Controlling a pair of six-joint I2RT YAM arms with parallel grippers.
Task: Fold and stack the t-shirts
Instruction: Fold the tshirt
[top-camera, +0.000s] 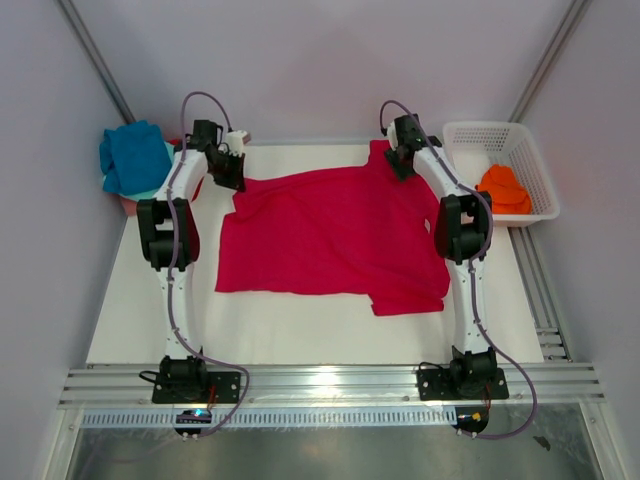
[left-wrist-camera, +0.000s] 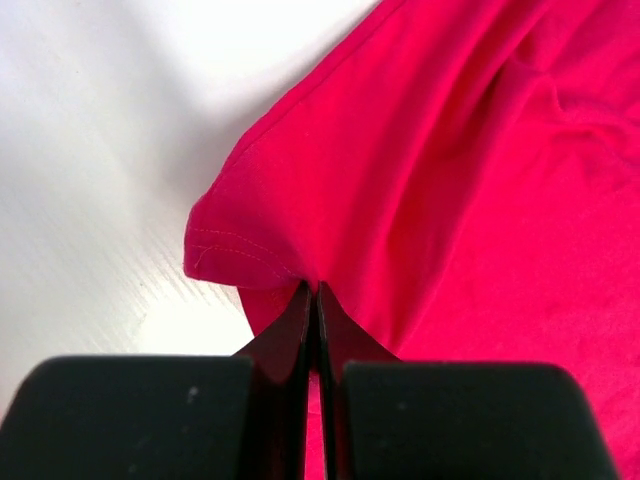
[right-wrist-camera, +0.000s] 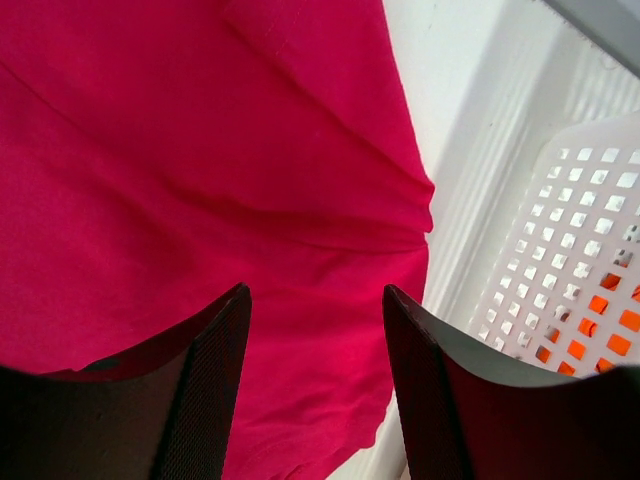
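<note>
My left gripper is clenched, its two black fingers pressed flat together on the crimson t-shirt. The pinch sits right beside a stitched sleeve hem, and the cloth puckers where my fingertips meet it. In the overhead view this is the shirt's far left corner.

My right gripper is released. Its fingers stand well apart above the far right part of the same shirt, with only red cloth showing in the gap between them. I cannot tell whether the fingertips touch the fabric.

The crimson t-shirt lies spread across the middle of the white table, mostly flat, with soft wrinkles. Its near right corner reaches further toward my bases than the rest of the near edge.

A white lattice basket stands at the far right, just beside the table's edge and near my right gripper. An orange t-shirt lies bunched inside it, and the orange shows through the basket's holes in my right wrist view.

At the far left, past my left arm, a blue t-shirt sits crumpled on top of a small heap, with a strip of teal cloth under it.
</note>
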